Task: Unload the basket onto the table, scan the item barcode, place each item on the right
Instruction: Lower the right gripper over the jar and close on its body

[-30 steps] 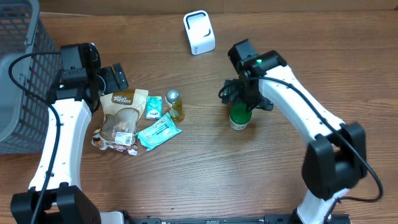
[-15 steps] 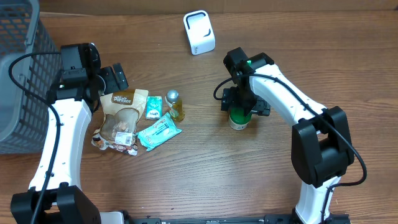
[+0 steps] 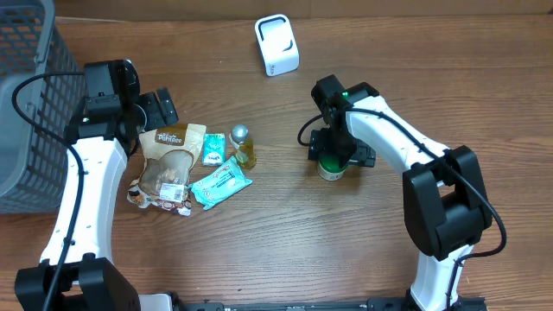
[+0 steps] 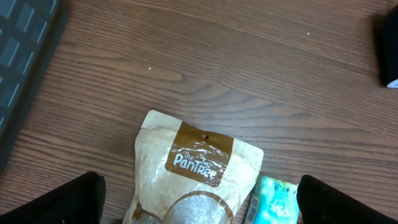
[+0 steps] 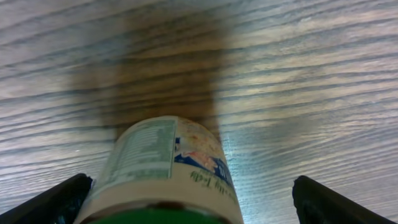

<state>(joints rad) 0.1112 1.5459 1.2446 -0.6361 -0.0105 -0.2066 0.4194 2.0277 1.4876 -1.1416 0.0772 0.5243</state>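
Note:
A jar with a green lid (image 3: 331,166) stands upright on the wooden table, right of centre. My right gripper (image 3: 338,152) hangs directly over it, open, one finger on each side of the jar and neither touching. In the right wrist view the jar's printed label (image 5: 163,163) fills the lower middle, between the wide-apart fingertips (image 5: 59,200). I cannot make out a barcode. My left gripper (image 3: 154,111) is open above the top of a brown Pantree pouch (image 4: 194,171) and holds nothing. A white scanner (image 3: 276,45) stands at the back.
A grey wire basket (image 3: 26,104) fills the far left. Next to the pouch (image 3: 170,160) lie a small teal packet (image 3: 213,149), a larger teal packet (image 3: 220,183) and a small yellow bottle (image 3: 243,145).
My right arm has come down and settled over the green-lidded jar, its open fingers now straddling it. The left arm has not moved.

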